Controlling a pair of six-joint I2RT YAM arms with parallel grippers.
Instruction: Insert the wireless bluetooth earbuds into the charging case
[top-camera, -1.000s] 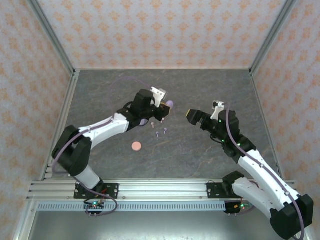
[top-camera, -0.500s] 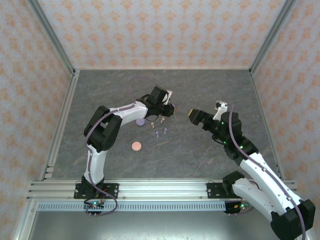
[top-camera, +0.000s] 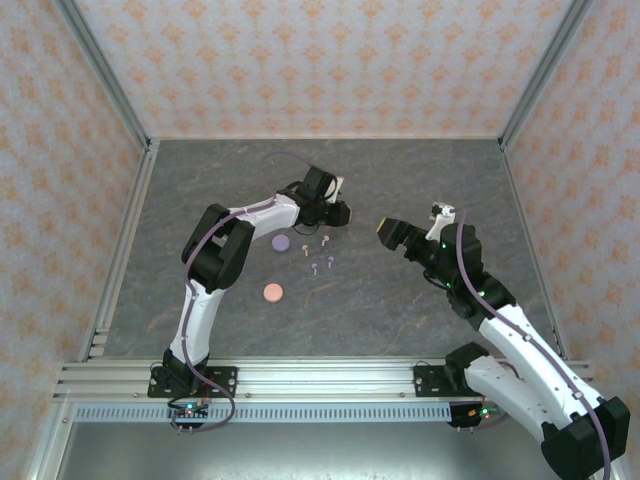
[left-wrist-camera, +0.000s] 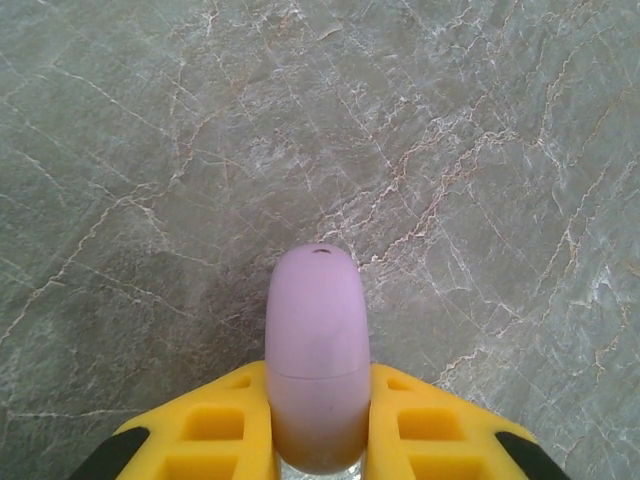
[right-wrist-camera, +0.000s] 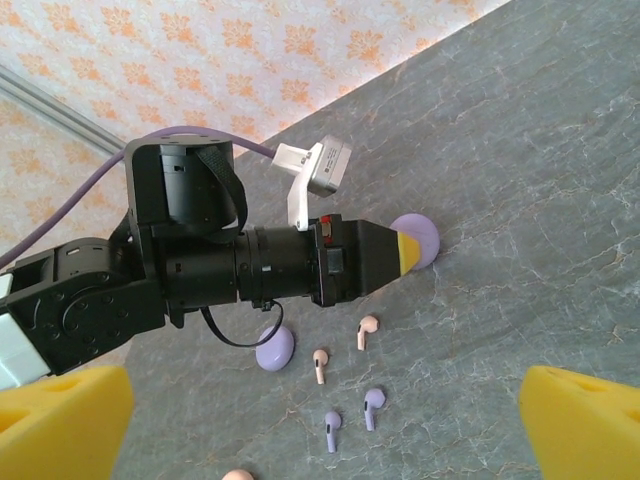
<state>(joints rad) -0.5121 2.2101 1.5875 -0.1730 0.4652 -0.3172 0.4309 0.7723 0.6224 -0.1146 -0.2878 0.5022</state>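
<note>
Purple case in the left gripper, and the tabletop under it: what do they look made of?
The purple case: probably smooth matte plastic, judging by even colour, soft sheen and a fine seam. The tabletop: grey, pale-veined stone look; real stone or printed sheet, cannot tell.

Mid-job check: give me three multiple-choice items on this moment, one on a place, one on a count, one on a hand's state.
1. The pink disc lies: A. nearer the front edge of the table than the earbuds B. against the back wall C. at the far right edge
2. Earbuds on the table: A. two B. four C. eight
3. The left hand is: A. open and empty B. shut on a purple case C. shut on an earbud
Answers: A, the top view shows it below the earbuds; B, two pink and two purple lie together; B, the left wrist view shows it clamped on the case.
</note>
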